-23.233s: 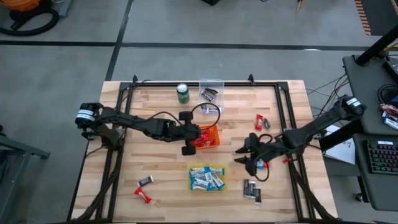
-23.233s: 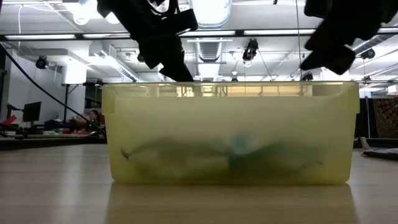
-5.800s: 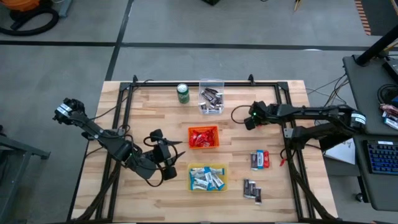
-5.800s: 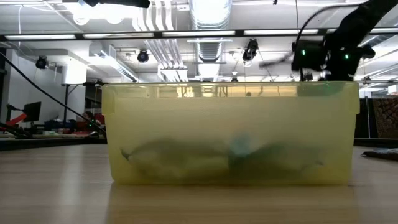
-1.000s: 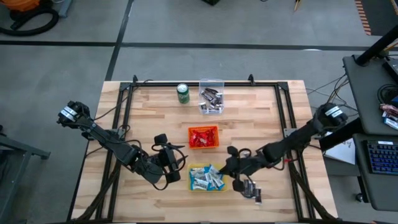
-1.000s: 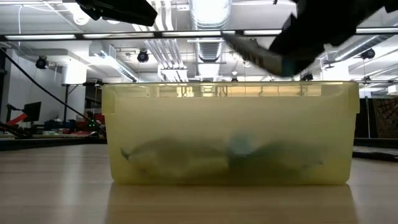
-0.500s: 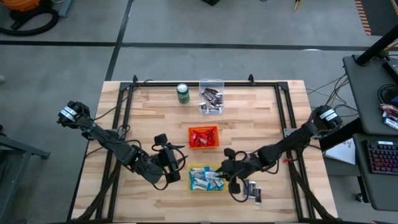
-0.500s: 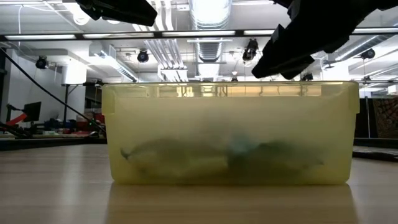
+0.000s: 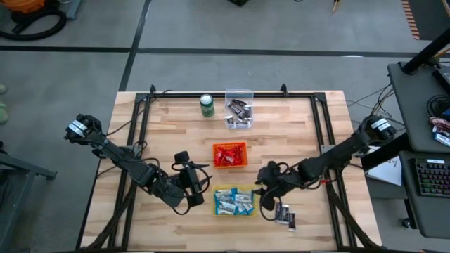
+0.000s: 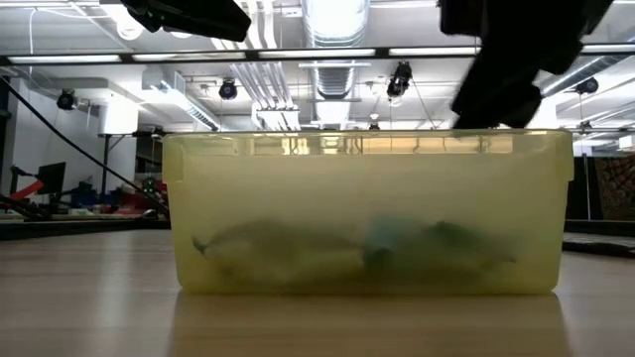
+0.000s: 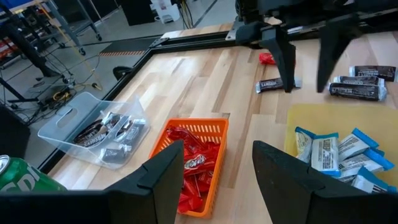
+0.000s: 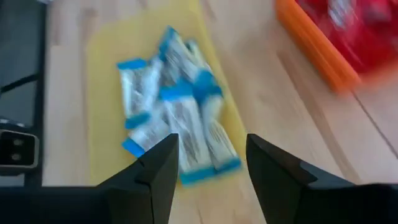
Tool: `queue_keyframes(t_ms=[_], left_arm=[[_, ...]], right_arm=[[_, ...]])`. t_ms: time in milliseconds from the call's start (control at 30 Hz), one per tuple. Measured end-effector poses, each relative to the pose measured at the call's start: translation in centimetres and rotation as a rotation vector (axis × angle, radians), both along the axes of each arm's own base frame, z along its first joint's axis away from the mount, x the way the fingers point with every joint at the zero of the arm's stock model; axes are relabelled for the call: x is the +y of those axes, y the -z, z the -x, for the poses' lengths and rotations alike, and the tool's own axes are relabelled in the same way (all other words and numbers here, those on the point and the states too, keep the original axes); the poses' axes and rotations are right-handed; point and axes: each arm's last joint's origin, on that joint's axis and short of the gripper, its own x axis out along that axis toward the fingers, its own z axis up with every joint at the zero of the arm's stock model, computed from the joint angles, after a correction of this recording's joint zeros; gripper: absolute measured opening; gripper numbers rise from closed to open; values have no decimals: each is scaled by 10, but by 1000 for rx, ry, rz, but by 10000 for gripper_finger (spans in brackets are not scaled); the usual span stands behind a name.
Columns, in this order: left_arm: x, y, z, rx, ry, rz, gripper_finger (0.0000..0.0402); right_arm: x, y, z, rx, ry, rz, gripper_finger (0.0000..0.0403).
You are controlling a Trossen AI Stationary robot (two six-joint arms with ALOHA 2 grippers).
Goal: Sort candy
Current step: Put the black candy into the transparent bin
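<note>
Hovering beside the yellow bin (image 9: 234,202), the right gripper (image 9: 265,191) shows spread, empty fingers — the blue-and-white candy (image 12: 176,124) lies inside that bin. Best lift straight clear before reaching for the dark bars (image 9: 284,213) just beyond it; the left gripper (image 9: 199,181) waits, fingers parted, on its far side.

Blurred shapes behind the yellow bin's (image 10: 367,213) cloudy wall, low view.
</note>
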Motion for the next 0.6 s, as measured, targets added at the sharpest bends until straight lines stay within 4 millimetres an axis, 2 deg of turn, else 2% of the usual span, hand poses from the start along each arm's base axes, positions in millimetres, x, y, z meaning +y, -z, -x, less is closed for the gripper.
queue_keyframes(t_ms=[167, 400, 500, 600], left_arm=[[0, 0, 0, -2, 0, 1, 174], [1, 0, -1, -1, -2, -2, 174], [1, 0, -1, -1, -2, -2, 174], [1, 0, -1, -1, -3, -2, 174]], right_arm=[[-10, 1, 18, 156, 200, -90, 176], [-20, 16, 43, 458, 449, -108, 176], [-22, 23, 48, 547, 510, -86, 176], [-21, 29, 46, 566, 519, -78, 176]])
